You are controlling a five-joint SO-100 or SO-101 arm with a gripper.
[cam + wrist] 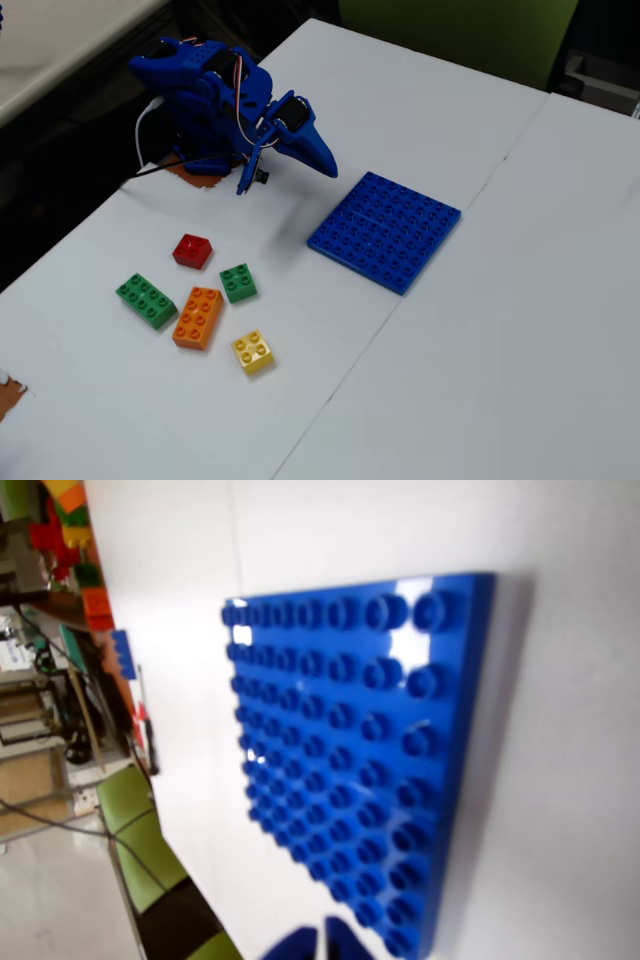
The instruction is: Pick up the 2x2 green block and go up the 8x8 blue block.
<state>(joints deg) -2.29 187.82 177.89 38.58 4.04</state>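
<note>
The 2x2 green block (238, 282) lies on the white table among other bricks in the fixed view, untouched. The 8x8 blue block (385, 231) lies flat to its right and fills the wrist view (350, 750). My blue gripper (325, 162) is folded back near the arm's base, above the table behind the bricks, by the baseplate's back left corner. Its two fingertips meet in a point and hold nothing. In the wrist view the fingertips (319, 942) show at the bottom edge, close together.
A red 2x2 brick (192, 250), a longer green brick (147, 300), an orange brick (198, 317) and a yellow 2x2 brick (254, 352) lie around the green block. A green chair (450, 30) stands behind the table. A table seam (420, 270) runs diagonally.
</note>
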